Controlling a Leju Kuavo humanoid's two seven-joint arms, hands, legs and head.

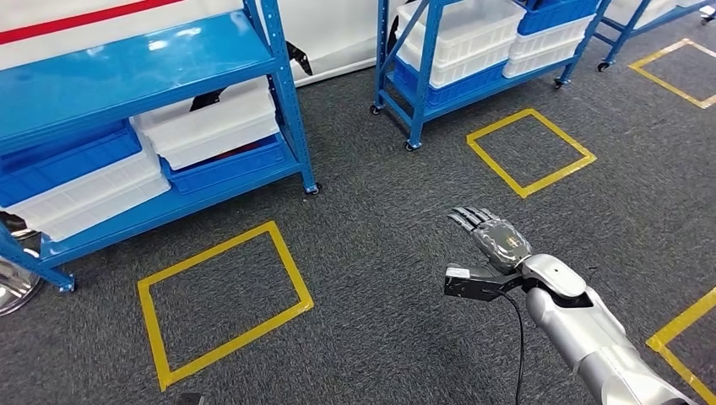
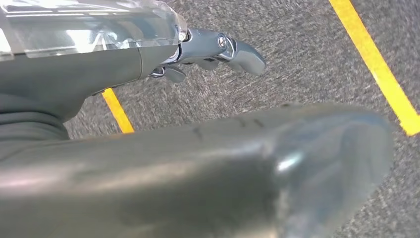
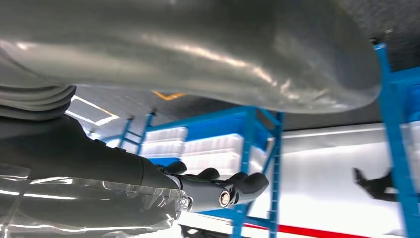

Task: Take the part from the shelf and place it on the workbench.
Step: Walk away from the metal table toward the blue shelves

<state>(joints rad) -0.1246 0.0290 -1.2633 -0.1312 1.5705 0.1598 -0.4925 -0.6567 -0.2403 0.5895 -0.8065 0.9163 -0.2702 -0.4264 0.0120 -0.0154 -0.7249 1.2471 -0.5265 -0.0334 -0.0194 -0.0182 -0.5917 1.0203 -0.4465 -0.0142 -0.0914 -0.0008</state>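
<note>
1. Although the task calls for a part from the shelf, no part can be made out; it presumably lies in one of the white bins [image 1: 211,126] or blue bins [image 1: 67,160] on the near blue shelf unit [image 1: 283,84] at the left, so its long axis cannot be judged.
2. From the right hand [image 1: 494,236], that shelf lies to the left and farther off, well apart across grey carpet [image 1: 380,253].
3. The right hand is released, fingers stretched forward and apart with nothing in them, raised over the floor at the right.
4. The left hand [image 2: 218,49] hangs over the carpet near a yellow tape line [image 2: 381,69]; its dark fingers look loosely bent and hold nothing, though whether they are clenched I cannot tell.
5. Which hand is nearer the shelf is unclear, since the left one is seen only from its wrist camera.
6. Between robot and shelf lies a yellow taped square [image 1: 224,304]; a second blue rack [image 1: 473,51] stands far right, with carpet room between the two.
</note>
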